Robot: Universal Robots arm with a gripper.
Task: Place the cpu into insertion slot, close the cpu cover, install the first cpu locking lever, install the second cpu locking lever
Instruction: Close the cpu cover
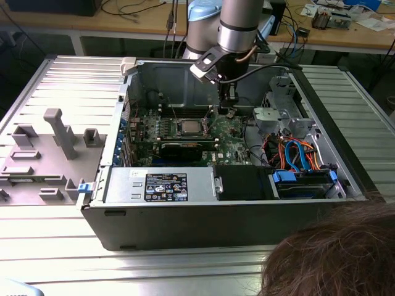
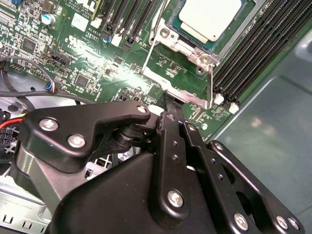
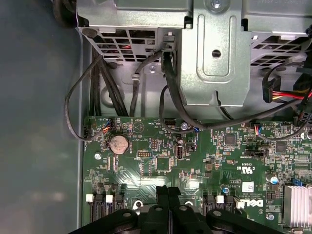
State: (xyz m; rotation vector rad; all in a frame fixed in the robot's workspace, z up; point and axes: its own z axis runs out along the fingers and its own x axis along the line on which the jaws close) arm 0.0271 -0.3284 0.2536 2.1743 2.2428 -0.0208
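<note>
A wide ribbed silver metal table (image 1: 62, 246) carries a big grey computer case (image 1: 185, 213). The case lies on its side with the open side up, so the arm can reach in from above. The thick silver and grey robot arm (image 1: 237, 24) comes straight down into the case near its back wall. A flat green motherboard (image 1: 233, 132) covers the floor of the case, and it fills much of both wrist views (image 2: 87, 63) (image 3: 161, 161). The black gripper (image 1: 229, 110) hangs low over the board, just beside the socket on the exterior view's right. Its two fingers are pressed tight together, with just a thin line between them in the first wrist view (image 3: 167, 191), and it holds nothing that can be seen. Pressed together, they make one thin tip, which looks good for pushing a small part. In the second wrist view that tip (image 2: 168, 100) is at a corner of the socket, touching or almost touching a silver metal strip there. The cpu cover (image 2: 184, 46), a thin silver metal frame, stands open at the side of the socket by the gripper. It is not locked yet. The cpu (image 1: 188, 127), a small flat square chip with a dull silver top (image 2: 209, 17), already sits flat in its slot. A thin silver wire lever (image 2: 148, 48) runs along one edge of the socket.
</note>
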